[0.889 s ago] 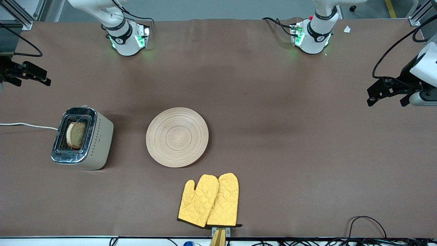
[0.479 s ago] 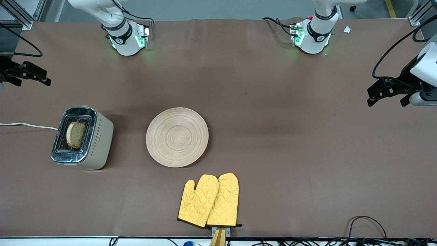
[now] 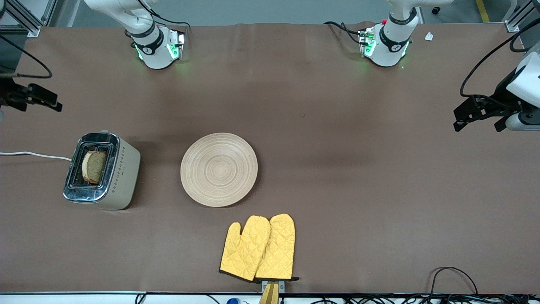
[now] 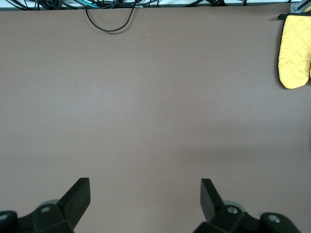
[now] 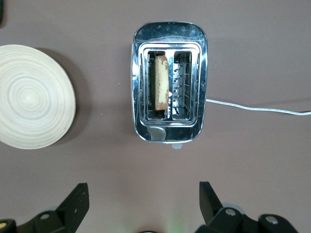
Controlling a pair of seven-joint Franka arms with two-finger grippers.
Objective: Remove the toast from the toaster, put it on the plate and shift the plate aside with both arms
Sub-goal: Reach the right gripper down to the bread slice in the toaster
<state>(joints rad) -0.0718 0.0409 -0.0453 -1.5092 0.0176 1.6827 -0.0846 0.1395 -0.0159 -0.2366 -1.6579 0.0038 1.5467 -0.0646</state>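
The brown cloth-covered desk [image 3: 337, 177] held a round, shallow, light wooden plate [image 3: 219, 169] near its middle, with a boxy chrome-topped beige toaster [image 3: 102, 171] beside it toward the right arm's end, and one squarish light brown slice of toast [image 3: 93, 167] stood upright in a toaster slot, not yet taken. The black right claw [image 3: 31, 98] had shifted slightly at the desk's edge near the toaster, its fingers [image 5: 73, 206] apart and empty with the toaster in its wrist view, which suggests the approach to the toast was only beginning. The black left claw [image 3: 481, 113] waited over the left arm's end of the desk, fingers [image 4: 77, 196] likewise spread and empty.
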